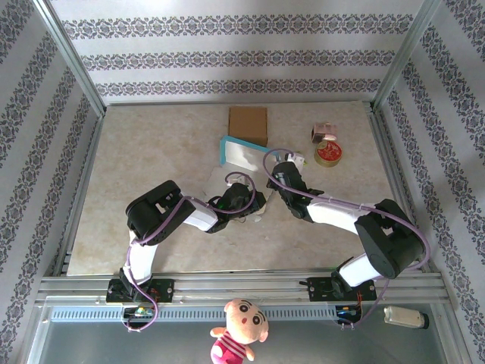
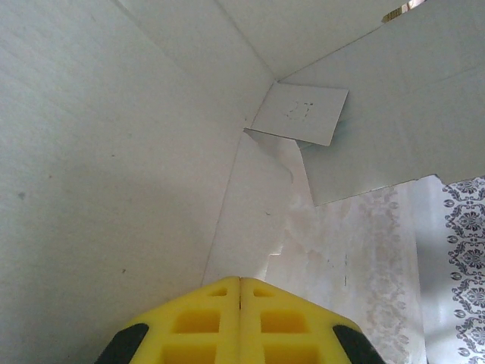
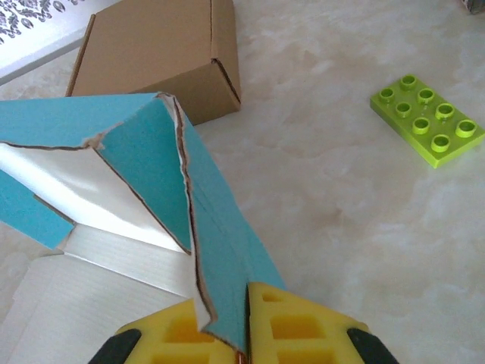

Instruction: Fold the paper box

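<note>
The paper box (image 1: pixel 241 154), teal outside and white inside, lies half-formed at the table's middle. In the right wrist view its teal wall (image 3: pixel 220 212) rises with torn edges, and my right gripper (image 3: pixel 246 292) is shut on the lower end of that wall. From above, the right gripper (image 1: pixel 286 168) is at the box's right side. My left gripper (image 2: pixel 240 279) is shut with its yellow pads pressed together and nothing between them. It points into the box's white inside (image 2: pixel 114 189), where a small flap (image 2: pixel 299 114) sits at the corner. From above, the left gripper (image 1: pixel 252 202) is at the box's near side.
A brown cardboard box (image 1: pixel 248 123) stands just behind the paper box (image 3: pixel 151 53). A green toy brick (image 3: pixel 428 121) lies to the right. A round tin (image 1: pixel 329 154) and a small carton (image 1: pixel 324 133) sit at the back right. A plush doll (image 1: pixel 239 327) lies below the near rail.
</note>
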